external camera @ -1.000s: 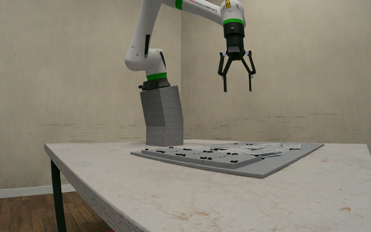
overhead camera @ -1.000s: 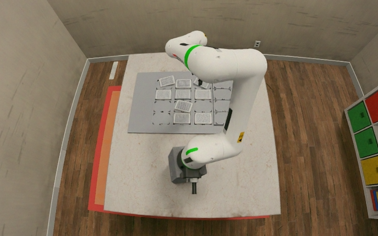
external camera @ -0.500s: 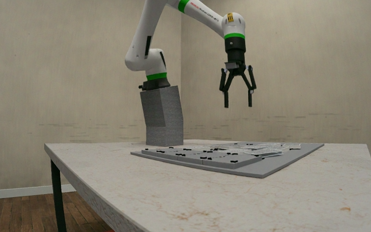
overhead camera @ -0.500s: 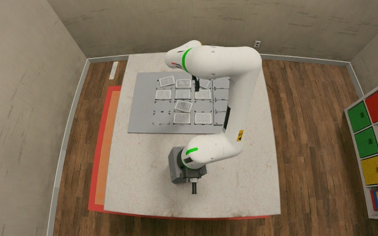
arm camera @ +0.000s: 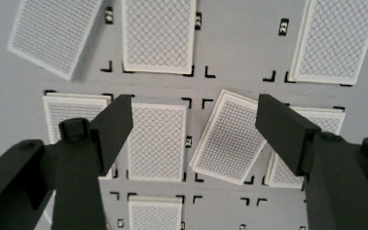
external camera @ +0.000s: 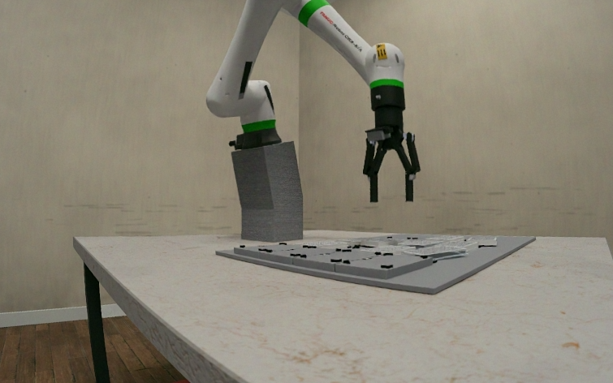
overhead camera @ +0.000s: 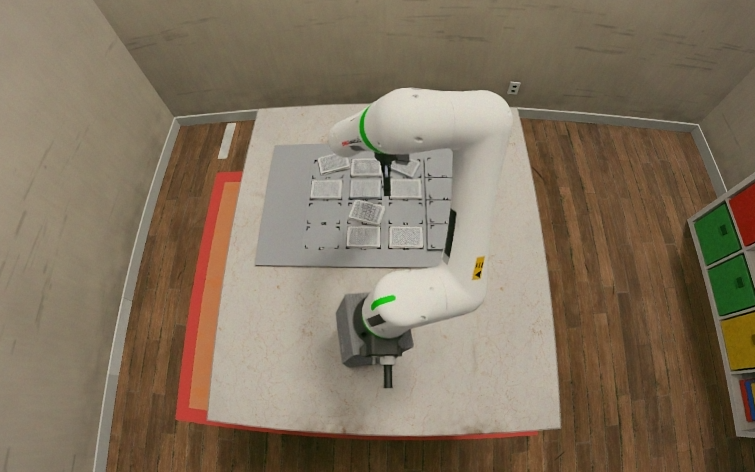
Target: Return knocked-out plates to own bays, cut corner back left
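Observation:
My gripper (overhead camera: 386, 191) (external camera: 391, 200) (arm camera: 195, 110) is open and empty, high above the deck. A 384-well plate (overhead camera: 366, 212) (arm camera: 231, 136) lies turned askew at bay 22, off its corner pieces; in the wrist view it is between the fingers' outlines, far below them. Another plate (overhead camera: 404, 168) (arm camera: 55, 34) lies askew at bay 43, partly hidden by the gripper in the top view. A third plate (overhead camera: 333, 164) lies askew at bay 41, mostly behind the left finger in the wrist view. The cut corners are too small to make out.
Plates sit straight in bays 12 (overhead camera: 363, 236), 13 (overhead camera: 406, 236) (arm camera: 341, 39), 31 (overhead camera: 326, 189), 32 (arm camera: 157, 141), 33 (arm camera: 158, 36) and 42 (overhead camera: 365, 167). The raised column 4 floors (external camera: 370, 268) stand at the deck's right; the arm covers part of them in the top view.

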Robot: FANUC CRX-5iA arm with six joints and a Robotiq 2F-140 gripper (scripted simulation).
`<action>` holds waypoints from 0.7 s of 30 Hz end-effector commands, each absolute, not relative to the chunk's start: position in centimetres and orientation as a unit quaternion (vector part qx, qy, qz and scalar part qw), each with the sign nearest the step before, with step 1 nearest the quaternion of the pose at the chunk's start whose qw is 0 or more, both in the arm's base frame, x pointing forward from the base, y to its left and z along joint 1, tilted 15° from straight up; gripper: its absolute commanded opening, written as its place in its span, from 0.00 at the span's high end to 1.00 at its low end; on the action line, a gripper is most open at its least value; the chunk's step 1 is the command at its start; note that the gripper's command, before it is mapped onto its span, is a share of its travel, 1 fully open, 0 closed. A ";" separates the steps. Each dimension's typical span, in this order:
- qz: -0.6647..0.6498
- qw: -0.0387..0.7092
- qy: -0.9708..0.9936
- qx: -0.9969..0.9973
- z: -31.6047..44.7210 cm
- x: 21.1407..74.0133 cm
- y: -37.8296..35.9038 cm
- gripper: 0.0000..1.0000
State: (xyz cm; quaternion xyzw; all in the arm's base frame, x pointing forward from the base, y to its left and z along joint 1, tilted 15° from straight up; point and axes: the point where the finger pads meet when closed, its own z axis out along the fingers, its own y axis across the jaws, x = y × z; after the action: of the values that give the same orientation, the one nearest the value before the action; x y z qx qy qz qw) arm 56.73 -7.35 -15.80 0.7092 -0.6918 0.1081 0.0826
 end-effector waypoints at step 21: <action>0.110 0.078 -0.712 0.689 -18.3 55.8 -7.2 0.30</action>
State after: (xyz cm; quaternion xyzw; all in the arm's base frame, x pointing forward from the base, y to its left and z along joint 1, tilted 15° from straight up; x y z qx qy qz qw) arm 55.76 -7.24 -18.42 0.6890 -0.7122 0.1094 0.0787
